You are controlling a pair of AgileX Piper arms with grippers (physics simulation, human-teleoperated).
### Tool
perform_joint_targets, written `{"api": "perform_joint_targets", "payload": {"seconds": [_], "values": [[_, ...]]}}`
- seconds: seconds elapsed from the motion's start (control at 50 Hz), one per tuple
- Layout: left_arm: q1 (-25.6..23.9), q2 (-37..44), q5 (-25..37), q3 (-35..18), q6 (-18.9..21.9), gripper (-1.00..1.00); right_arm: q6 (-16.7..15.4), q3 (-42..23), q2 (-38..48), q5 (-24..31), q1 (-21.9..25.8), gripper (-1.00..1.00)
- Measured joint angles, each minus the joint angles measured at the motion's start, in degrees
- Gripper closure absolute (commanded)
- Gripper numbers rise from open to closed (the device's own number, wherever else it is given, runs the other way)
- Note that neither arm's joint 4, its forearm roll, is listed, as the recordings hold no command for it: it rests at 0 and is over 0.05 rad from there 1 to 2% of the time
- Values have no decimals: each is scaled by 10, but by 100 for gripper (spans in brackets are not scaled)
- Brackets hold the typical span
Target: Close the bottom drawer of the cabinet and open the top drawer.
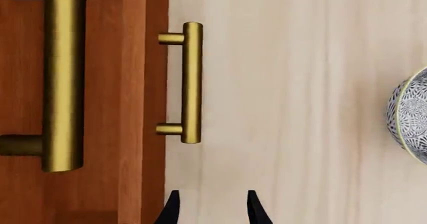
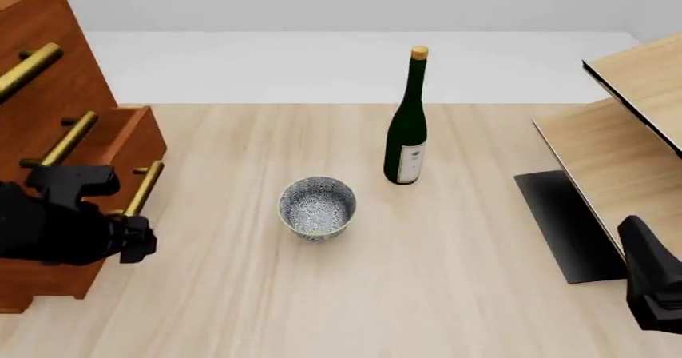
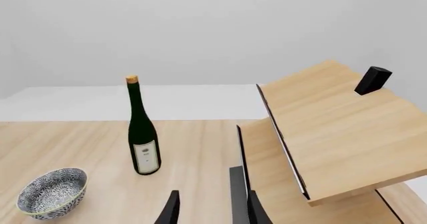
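Note:
The reddish-brown cabinet (image 2: 32, 14) stands at the table's left edge. Its bottom drawer (image 2: 130, 144) stands pulled out, with its brass handle (image 2: 144, 188) toward the table's middle. The top drawer's handle (image 2: 30, 68) sits higher and further back, and that drawer looks shut. My left gripper (image 2: 136, 242) is open and empty, just short of the near end of the bottom handle. In the left wrist view the bottom handle (image 1: 191, 81) lies ahead of my open gripper (image 1: 212, 206), apart from it, and the middle drawer's handle (image 1: 63, 76) looms beside it. My right gripper (image 2: 650, 282) is low at the right, open (image 3: 212, 209) and empty.
A patterned bowl (image 2: 316, 206) sits mid-table, and shows in both wrist views (image 1: 408, 115) (image 3: 52, 191). A dark green wine bottle (image 2: 406, 126) stands behind it. A pale light-wood shelf unit (image 2: 628, 134) with a black base fills the right side.

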Motion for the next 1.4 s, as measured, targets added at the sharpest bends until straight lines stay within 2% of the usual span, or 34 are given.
{"api": "perform_joint_targets", "payload": {"seconds": [0.78,1.0,1.24,1.4], "values": [[142,-9,-36,44,149,-100,2,0,-2,3,1,-100],[144,-15,-45,62,188,-100,2,0,-3,4,1,-100],[144,-16,-46,64,191,-100,2,0,-1,3,1,-100],[120,-10,-39,47,150,-100,3,0,-1,2,1,-100]]}}
